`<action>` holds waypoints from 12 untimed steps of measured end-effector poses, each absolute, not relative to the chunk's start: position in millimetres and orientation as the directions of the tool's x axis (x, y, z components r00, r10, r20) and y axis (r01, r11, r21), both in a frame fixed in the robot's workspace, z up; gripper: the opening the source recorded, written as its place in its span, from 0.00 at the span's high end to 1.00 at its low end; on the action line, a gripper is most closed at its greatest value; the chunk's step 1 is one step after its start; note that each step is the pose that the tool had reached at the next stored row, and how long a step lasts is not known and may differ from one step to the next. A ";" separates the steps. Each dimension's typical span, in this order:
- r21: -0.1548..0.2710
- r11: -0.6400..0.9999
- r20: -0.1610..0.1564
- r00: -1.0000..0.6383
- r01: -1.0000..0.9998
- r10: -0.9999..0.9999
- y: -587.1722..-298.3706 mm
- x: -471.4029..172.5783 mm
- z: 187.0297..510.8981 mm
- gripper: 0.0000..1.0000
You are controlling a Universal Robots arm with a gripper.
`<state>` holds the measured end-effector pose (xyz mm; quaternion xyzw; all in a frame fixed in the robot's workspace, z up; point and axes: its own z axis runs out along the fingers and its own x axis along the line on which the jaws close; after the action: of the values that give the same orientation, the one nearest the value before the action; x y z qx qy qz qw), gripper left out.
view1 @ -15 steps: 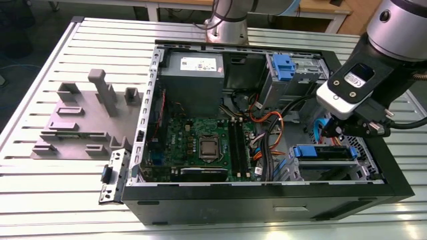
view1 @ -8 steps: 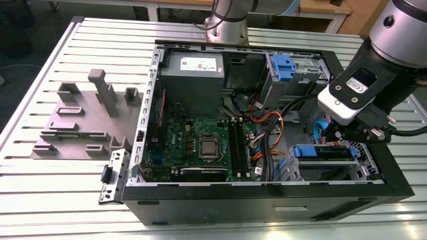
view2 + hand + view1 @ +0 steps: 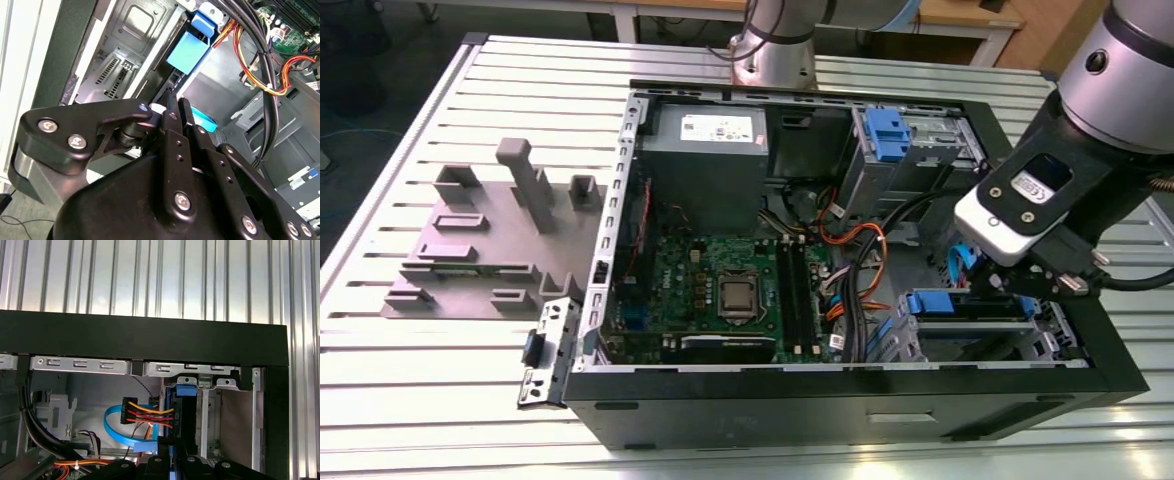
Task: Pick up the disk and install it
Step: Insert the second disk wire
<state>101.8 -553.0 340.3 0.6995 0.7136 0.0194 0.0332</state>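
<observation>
The disk point(image 3: 941, 302) shows edge-on, low in the open computer case point(image 3: 854, 385) at the exterior view's right, by the lower drive cage. It is a thin dark slab with a blue plastic end point(image 3: 187, 50) pointing away from the wrist. My gripper point(image 3: 1003, 285) reaches down into the case beside the cage. In the second wrist view its black fingers point(image 3: 169, 117) stand close together around the slab's near end, so the gripper point(image 3: 175, 106) looks shut on the disk. In the first wrist view the disk point(image 3: 186, 415) stands against the cage's metal wall, below the case's black rim.
A grey power supply point(image 3: 707, 140) and green motherboard point(image 3: 720, 290) fill the case's left half. Orange and black cables point(image 3: 854, 250) and a blue flat cable point(image 3: 117, 432) run close to the cage. Another blue caddy point(image 3: 887, 135) sits in the upper bay. A grey fixture plate point(image 3: 480, 240) lies on the slatted table.
</observation>
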 end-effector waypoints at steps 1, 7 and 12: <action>0.072 0.020 -0.020 -0.018 0.997 1.000 -553.1 102.0 340.1 0.84; 0.063 0.010 -0.020 -0.009 0.998 1.000 -553.9 103.6 338.3 0.84; 0.060 -0.001 -0.020 0.002 0.998 1.000 -555.7 104.7 336.6 0.84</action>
<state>104.7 -555.7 336.6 0.7074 0.7061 0.0143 0.0283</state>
